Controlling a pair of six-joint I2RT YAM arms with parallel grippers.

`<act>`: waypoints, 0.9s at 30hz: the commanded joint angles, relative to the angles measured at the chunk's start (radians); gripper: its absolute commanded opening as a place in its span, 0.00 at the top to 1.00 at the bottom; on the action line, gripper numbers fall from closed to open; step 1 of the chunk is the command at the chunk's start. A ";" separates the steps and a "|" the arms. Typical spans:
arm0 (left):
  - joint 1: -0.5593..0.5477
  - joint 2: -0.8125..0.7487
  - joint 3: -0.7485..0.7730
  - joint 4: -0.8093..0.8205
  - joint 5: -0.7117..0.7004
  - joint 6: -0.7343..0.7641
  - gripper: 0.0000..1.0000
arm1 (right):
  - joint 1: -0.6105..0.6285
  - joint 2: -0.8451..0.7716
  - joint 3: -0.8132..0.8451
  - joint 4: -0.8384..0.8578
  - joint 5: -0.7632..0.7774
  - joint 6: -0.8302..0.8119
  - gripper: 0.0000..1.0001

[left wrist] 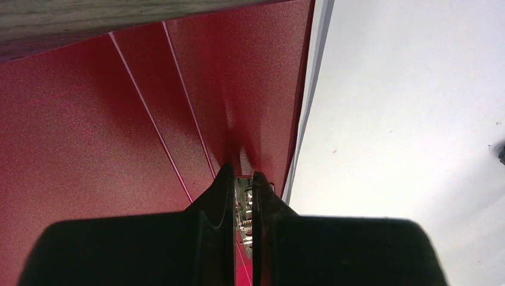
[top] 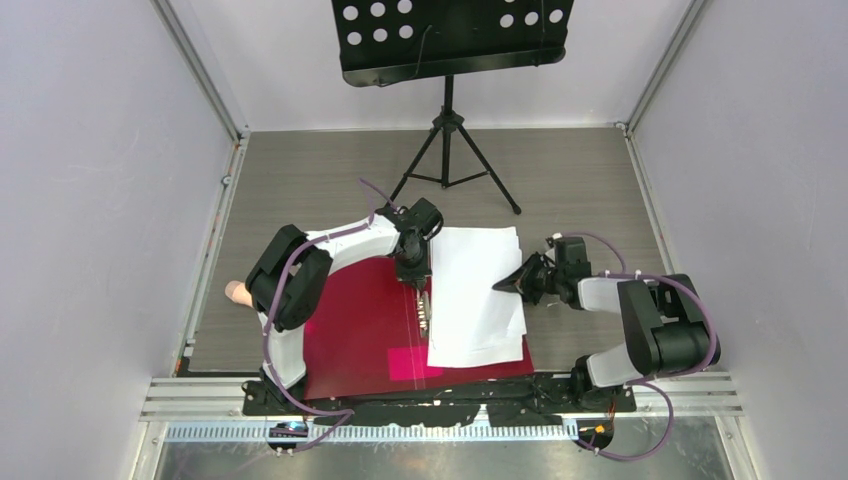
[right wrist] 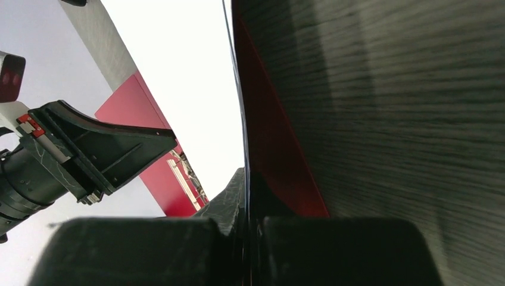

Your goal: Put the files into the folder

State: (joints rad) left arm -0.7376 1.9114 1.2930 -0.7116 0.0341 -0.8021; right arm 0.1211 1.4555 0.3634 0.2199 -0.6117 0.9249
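The left pincer (left wrist: 242, 177) clamps the folder's (top: 355, 330) metal clip (top: 425, 312); the right pincer (top: 504, 286), closed, seemingly pinches the files' (top: 475, 300) edge at its tips.

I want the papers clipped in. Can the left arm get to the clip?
Looks like yes. The left gripper sits right on the clip, fingers closed around it. The papers lie beside it, not over it, so nothing blocks it.
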 commanded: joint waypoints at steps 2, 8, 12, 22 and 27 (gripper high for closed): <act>-0.011 0.040 -0.006 -0.008 0.021 0.024 1.00 | 0.036 -0.036 0.070 -0.059 0.051 -0.036 0.95; -0.009 0.038 0.002 -0.014 0.016 0.026 1.00 | 0.151 -0.115 0.107 -0.241 0.207 -0.202 0.95; -0.009 0.038 0.007 -0.020 0.010 0.027 1.00 | 0.163 -0.152 0.108 -0.324 0.253 -0.301 0.95; -0.009 0.041 0.020 -0.030 0.009 0.038 1.00 | 0.230 -0.219 0.148 -0.426 0.429 -0.466 0.95; -0.009 0.038 0.021 -0.035 0.001 0.046 1.00 | 0.313 -0.226 0.161 -0.414 0.510 -0.485 0.95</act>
State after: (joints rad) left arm -0.7380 1.9205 1.3067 -0.7242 0.0460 -0.7887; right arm 0.3779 1.2564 0.4866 -0.1913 -0.1955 0.4950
